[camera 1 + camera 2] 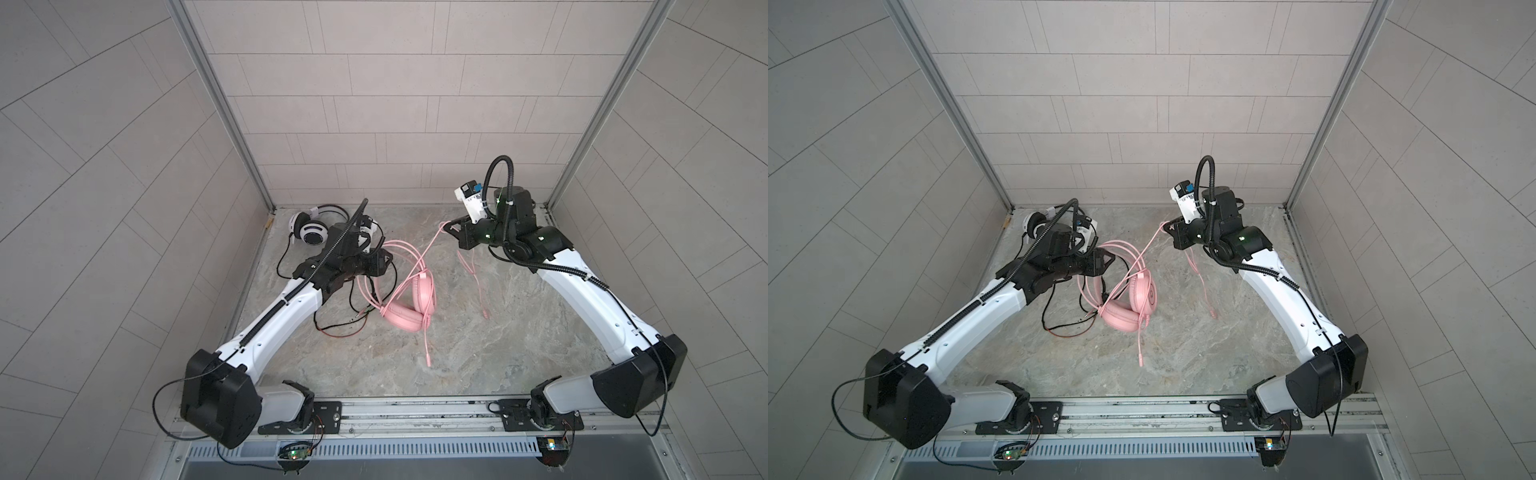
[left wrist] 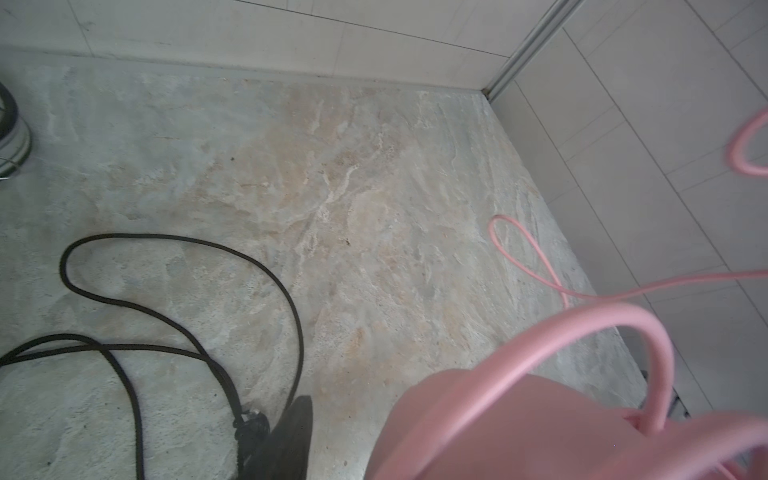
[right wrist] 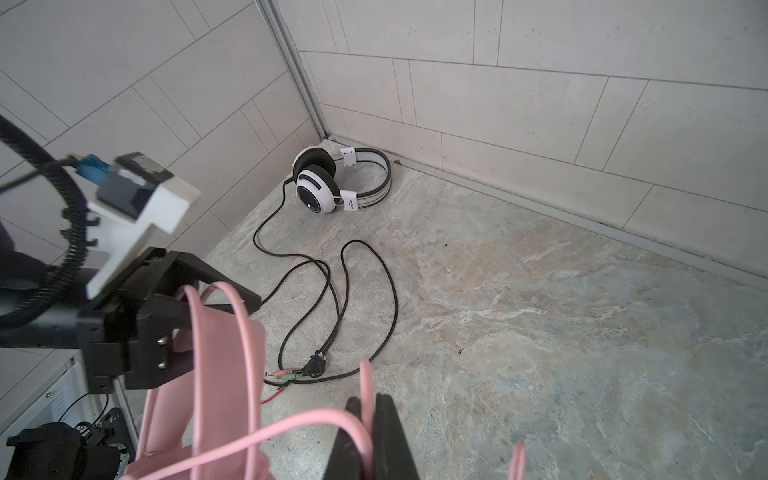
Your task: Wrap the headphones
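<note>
Now grips the pink headphones (image 1: 401, 318) in the left gripper (image 1: 385, 262) and pinches the pink cable (image 2: 598, 311) tight, jaws together, in the right gripper (image 1: 448, 227).

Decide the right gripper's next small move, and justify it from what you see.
Probably swing the right gripper, shut on the pink cable, over the headband for another loop: the left gripper holds the pink headphones by it, and loose cable trails on the table.
</note>
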Robot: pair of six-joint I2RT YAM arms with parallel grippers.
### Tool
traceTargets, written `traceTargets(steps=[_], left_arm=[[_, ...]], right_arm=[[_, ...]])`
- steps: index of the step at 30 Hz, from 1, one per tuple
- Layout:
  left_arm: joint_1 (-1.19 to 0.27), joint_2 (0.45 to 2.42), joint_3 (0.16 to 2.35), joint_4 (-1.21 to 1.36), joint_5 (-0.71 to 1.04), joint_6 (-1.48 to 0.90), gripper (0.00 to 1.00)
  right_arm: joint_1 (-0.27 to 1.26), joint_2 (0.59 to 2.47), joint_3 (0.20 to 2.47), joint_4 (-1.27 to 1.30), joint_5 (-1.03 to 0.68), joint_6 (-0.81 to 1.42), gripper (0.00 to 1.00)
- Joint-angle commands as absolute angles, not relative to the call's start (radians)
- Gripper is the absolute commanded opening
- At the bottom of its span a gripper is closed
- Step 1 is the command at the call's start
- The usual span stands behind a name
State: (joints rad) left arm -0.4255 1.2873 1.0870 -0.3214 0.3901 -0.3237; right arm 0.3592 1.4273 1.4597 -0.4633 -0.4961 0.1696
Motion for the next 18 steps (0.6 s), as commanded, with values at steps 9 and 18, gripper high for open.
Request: traceTargets(steps=[9, 18], left_arm=[[-0.357, 1.201, 1.176, -0.263, 0.724, -0.534, 0.00], [-0.333, 1.203, 1.293, -0.333, 0.765, -0.567, 0.00]], right_arm=[[0.339, 1.456, 1.262, -0.240, -0.555, 0.250, 0.09], [0.339, 1.472, 1.135, -0.076, -0.658, 0.336, 0.19]])
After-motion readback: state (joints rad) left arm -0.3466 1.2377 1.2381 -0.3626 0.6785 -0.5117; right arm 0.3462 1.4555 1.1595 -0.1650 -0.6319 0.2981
